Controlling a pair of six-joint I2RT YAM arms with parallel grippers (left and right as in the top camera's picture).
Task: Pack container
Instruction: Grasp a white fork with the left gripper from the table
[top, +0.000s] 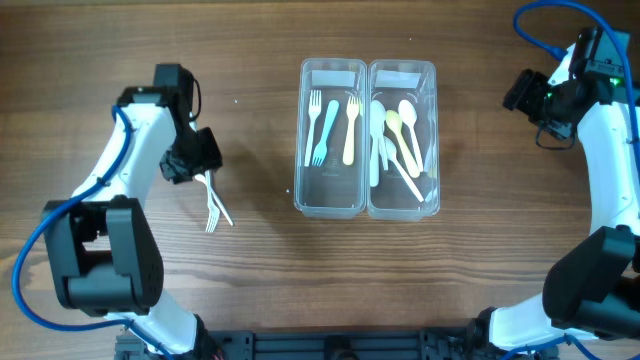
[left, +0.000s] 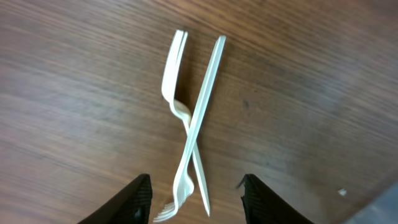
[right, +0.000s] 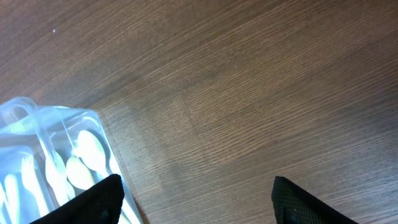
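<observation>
The table (top: 260, 290) is brown wood. Thin lines run across it, some dark and some light. In the left wrist view there is a small dark spot (left: 245, 104) on the wood, and a tiny white speck (left: 341, 192) near the bottom corner. The right wrist view shows a tiny white dot (right: 55, 30) near the top.

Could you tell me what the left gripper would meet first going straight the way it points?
The left gripper, open, would probably meet the crossed white utensils on the table; depth is unclear.
</observation>
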